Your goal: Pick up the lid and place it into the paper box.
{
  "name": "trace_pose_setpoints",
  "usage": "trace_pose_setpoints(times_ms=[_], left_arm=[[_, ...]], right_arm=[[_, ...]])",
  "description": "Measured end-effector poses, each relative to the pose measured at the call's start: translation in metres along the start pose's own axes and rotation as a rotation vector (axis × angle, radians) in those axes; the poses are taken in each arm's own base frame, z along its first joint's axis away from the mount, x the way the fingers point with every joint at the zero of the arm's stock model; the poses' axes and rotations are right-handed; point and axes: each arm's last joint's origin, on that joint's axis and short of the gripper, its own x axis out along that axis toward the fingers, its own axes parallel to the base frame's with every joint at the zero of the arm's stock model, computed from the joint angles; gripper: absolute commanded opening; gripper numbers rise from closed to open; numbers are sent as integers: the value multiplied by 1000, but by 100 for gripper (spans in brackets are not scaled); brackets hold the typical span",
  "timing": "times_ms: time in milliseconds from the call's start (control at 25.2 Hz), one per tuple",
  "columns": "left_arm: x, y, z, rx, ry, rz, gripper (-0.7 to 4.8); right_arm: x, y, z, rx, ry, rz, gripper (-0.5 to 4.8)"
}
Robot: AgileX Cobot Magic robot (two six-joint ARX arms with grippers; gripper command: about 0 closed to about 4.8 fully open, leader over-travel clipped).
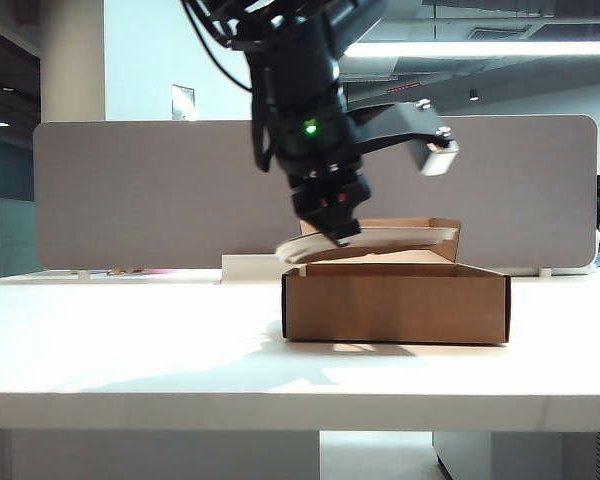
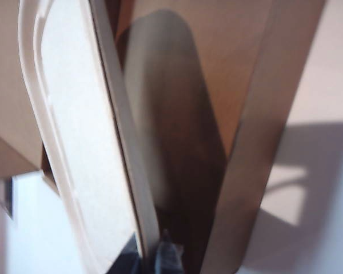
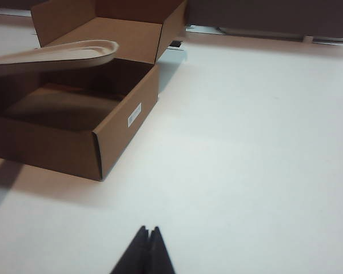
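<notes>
Lid [image 1: 380,242]: flat, beige, moulded fibre with a matt, slightly grainy face, oblong with rounded ends and a raised rim. It hangs in the air just above the open paper box [image 1: 395,308], tilted, one long side clamped in the left gripper [image 1: 332,222], whose fingers are closed tight on its edge. In the left wrist view the lid [image 2: 80,142] runs away from the camera over the box interior, its shadow falling on the brown floor of the box [image 2: 217,74]. The right wrist view shows one end of the lid [image 3: 63,54] above the box cavity, not touching the walls.

Paper box: shallow, rectangular, brown corrugated cardboard, smooth outer walls with dark corner edges, upright flaps at the far side, and a small white label on one end wall [image 3: 134,114].

Right gripper [image 3: 147,251]: low over the bare table, well apart from the box; its dark fingers are pressed together and hold nothing.

Table [image 1: 130,340]: white, smooth, matt, with soft shadows beside the box. A low white block [image 1: 252,268] sits behind the box. A grey rounded partition panel [image 1: 130,190] backs the table; beyond it, an office ceiling with a strip light [image 1: 480,48].
</notes>
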Motion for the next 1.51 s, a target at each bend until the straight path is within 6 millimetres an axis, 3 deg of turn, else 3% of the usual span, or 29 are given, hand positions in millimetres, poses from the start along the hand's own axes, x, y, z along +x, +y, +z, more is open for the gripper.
trace_pose_setpoints(times_ms=[437,516,596,675,874,1073,1271,1311,1430,1510], left_arm=[[10,-7,3,27,-43,-41,0],[13,-9,3,30,-44,-48,54],[17,-12,3,32,-40,-56,176],[18,-13,1,24,-10,-51,214],[14,-8,0,-39,55,27,215],[-28,23,-1,-209,-76,46,213],[-29,40,-11,-301,-85,97,208],[-28,41,-13,-320,-89,90,196],[-26,42,-13,-345,-156,20,85],[-25,43,-13,-375,-229,-47,69]], right_arm=[[0,0,0,17,0,2,-1],[0,0,0,19,0,2,-1],[0,0,0,19,0,2,-1],[0,0,0,19,0,2,-1],[0,0,0,19,0,2,-1],[0,0,0,19,-2,1,-1],[0,0,0,19,-3,1,-1],[0,0,0,19,-3,1,-1],[0,0,0,19,-3,1,-1],[0,0,0,19,-3,1,-1]])
